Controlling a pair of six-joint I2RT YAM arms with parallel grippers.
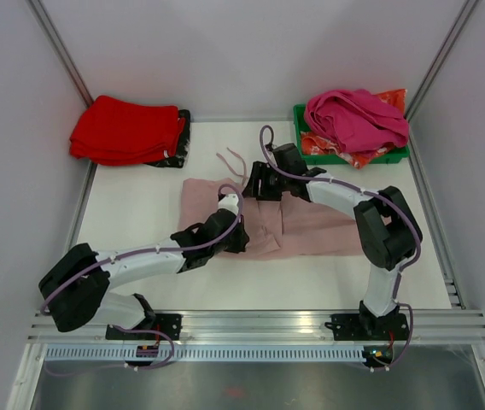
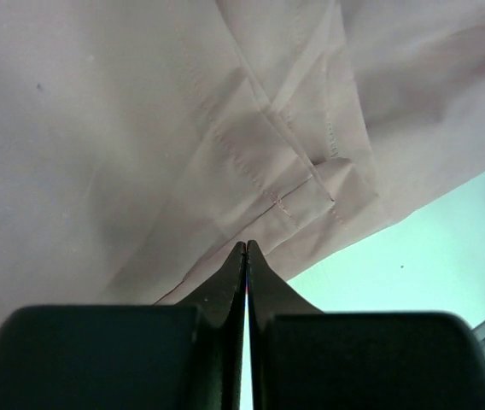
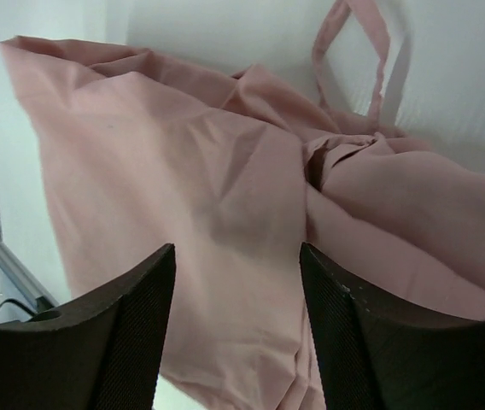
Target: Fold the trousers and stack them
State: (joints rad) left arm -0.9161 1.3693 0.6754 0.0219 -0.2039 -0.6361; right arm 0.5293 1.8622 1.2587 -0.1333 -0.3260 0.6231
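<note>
Sensibly, with the left fingers shut at the near hem of the trousers and the right fingers spread over the cloth, the right needed its own pinch before folding.

Hovering spread wide, black two-finger gripper over rumpled pale dusty-pink thin-fabric trousers; beyond, looped matching drawstring cord.

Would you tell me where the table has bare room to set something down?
Bare table lies between the red stack and the trousers, and in the strip between trousers and near rail. The centre is crowded: trousers, left arm, right arm.
</note>
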